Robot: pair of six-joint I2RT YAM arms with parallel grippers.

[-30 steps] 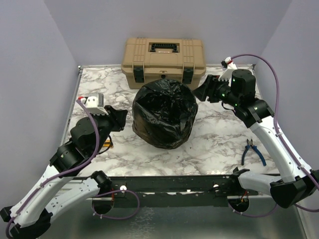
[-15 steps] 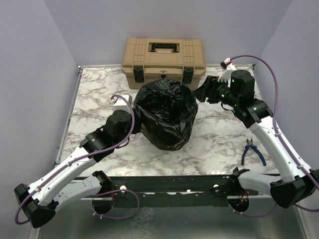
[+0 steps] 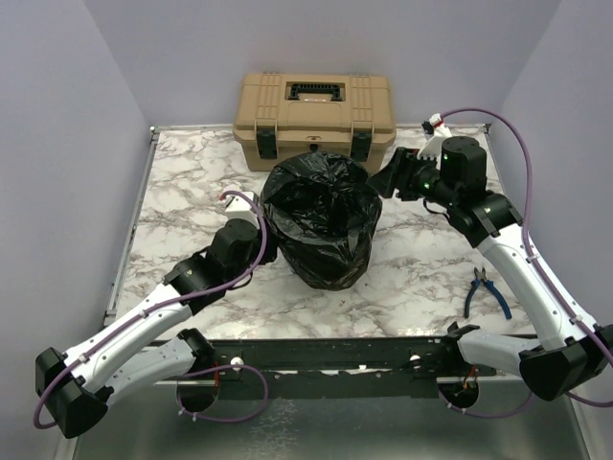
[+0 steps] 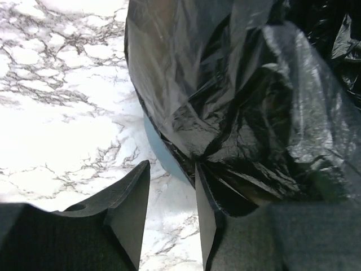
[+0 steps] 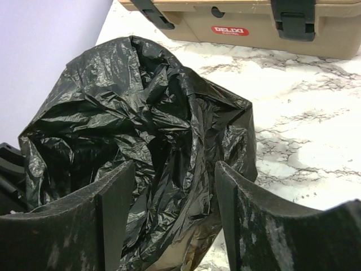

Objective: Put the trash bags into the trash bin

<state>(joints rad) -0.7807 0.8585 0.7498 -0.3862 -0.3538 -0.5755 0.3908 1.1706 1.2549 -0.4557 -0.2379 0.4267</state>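
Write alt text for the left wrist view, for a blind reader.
A crinkled black trash bag drapes over the trash bin, only a teal sliver of it showing below the film. The left gripper, at the bottom of the frame, points at that edge with jaws apart and nothing between them, over the marble table.

Top view: fixed, high behind the near edge, tilted down, takes in the whole counter (image 3: 431, 259); farthest out.
Left wrist: very close, looks past the left claw (image 4: 172, 166) at the low flank of the bag (image 4: 237, 113).
Right wrist: near, looks over the right claw (image 5: 174, 166) across the bag top toward the toolbox (image 5: 225, 22).
All three share the bag; top and right wrist share the toolbox.
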